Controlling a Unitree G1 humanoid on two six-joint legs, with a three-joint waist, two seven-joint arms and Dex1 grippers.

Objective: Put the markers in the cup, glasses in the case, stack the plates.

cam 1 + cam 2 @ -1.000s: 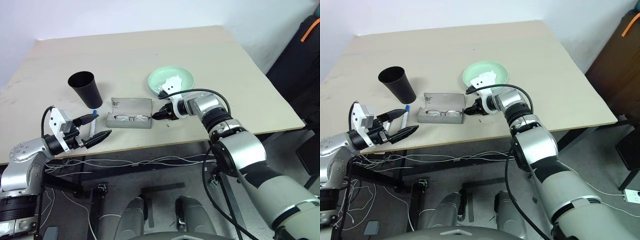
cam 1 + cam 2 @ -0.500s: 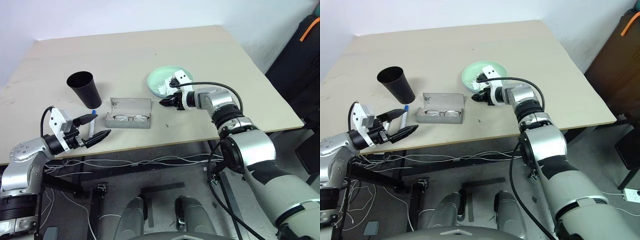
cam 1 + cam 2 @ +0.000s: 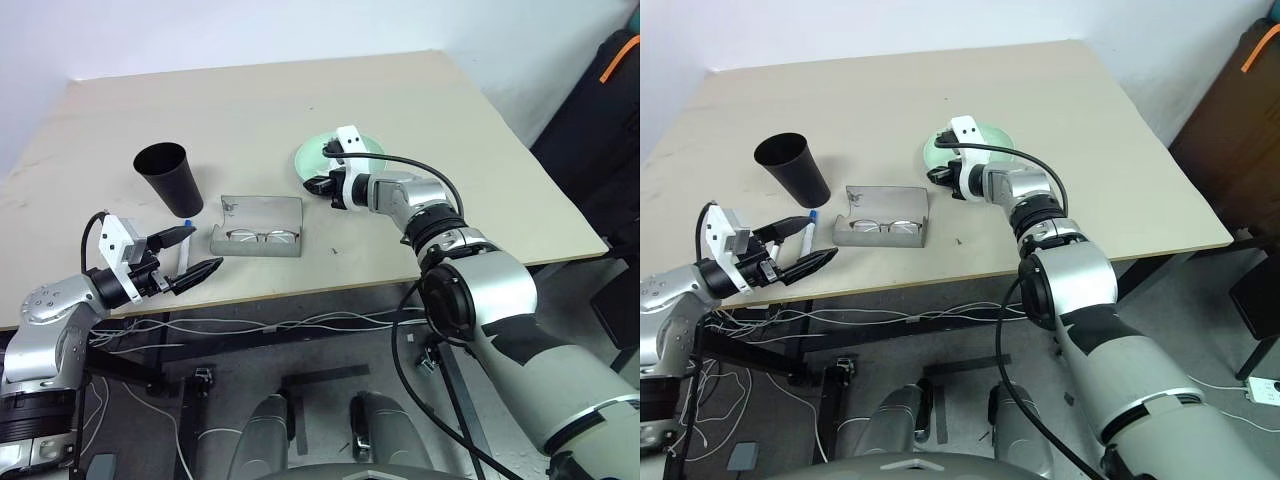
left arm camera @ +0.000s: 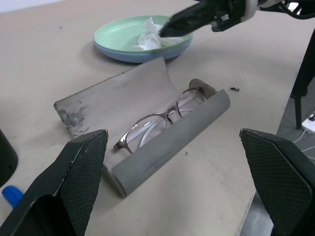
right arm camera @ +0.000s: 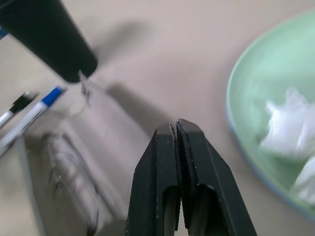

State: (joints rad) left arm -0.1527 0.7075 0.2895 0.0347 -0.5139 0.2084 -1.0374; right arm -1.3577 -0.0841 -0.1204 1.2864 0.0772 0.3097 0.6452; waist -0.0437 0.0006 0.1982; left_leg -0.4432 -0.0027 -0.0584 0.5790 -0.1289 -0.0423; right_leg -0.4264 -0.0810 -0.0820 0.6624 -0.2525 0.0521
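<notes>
Lifted up and away from the right end of the case (image 3: 262, 212) in the last second, and squeezed shut along the way: right gripper (image 3: 312, 185), fingers now pressed together on nothing, hanging just by the near rim of the plates (image 3: 375, 152). Looks like a pull-back, so probably done with the glasses (image 3: 262, 237). Lying flat inside the grey case now, thin pale frame, clear lenses, arms folded. Case not yet closed, lid tipped back flat, sitting near the front edge of the tabletop, a bit left of the middle. Plates already stacked, mint green one (image 4: 118, 37) on top of the light blue one (image 4: 128, 55), around the middle of the tabletop, with a crumpled white tissue (image 4: 147, 37) on top. Not moved at all: left gripper (image 3: 198, 252), fingers wide apart and empty, by the front edge on the left. Still to do, most likely: the markers (image 5: 29, 118), white, one with a blue cap and one with a black cap, lying on the tabletop between the black cup (image 3: 168, 175) and the front edge, not in the cup.
</notes>
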